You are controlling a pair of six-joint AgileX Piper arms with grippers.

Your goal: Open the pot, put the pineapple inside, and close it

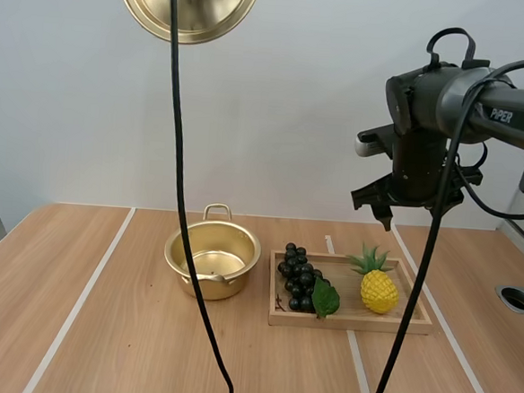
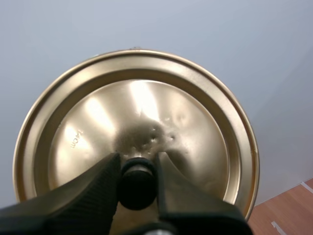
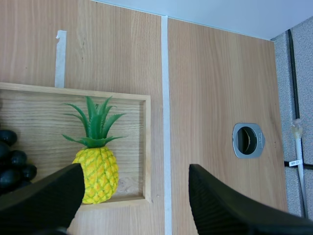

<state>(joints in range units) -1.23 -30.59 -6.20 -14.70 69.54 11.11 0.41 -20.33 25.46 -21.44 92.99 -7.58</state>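
Note:
The gold pot (image 1: 212, 261) stands open on the table, nothing inside it. Its gold lid (image 1: 187, 2) hangs high above the table's left half; in the left wrist view my left gripper (image 2: 138, 171) is shut on the lid's (image 2: 146, 122) black knob (image 2: 137, 183). A yellow pineapple (image 1: 378, 284) with green leaves lies at the right end of the wooden tray (image 1: 352, 322). My right gripper (image 1: 380, 203) hovers open well above the tray's right end. In the right wrist view the pineapple (image 3: 98, 161) lies just beside one of the wide-apart fingers (image 3: 44, 200).
A bunch of dark grapes (image 1: 301, 278) with a green leaf fills the tray's left part. White tape lines (image 1: 82, 296) run across the wooden table. A round metal-rimmed hole (image 3: 248, 140) sits in the table right of the tray.

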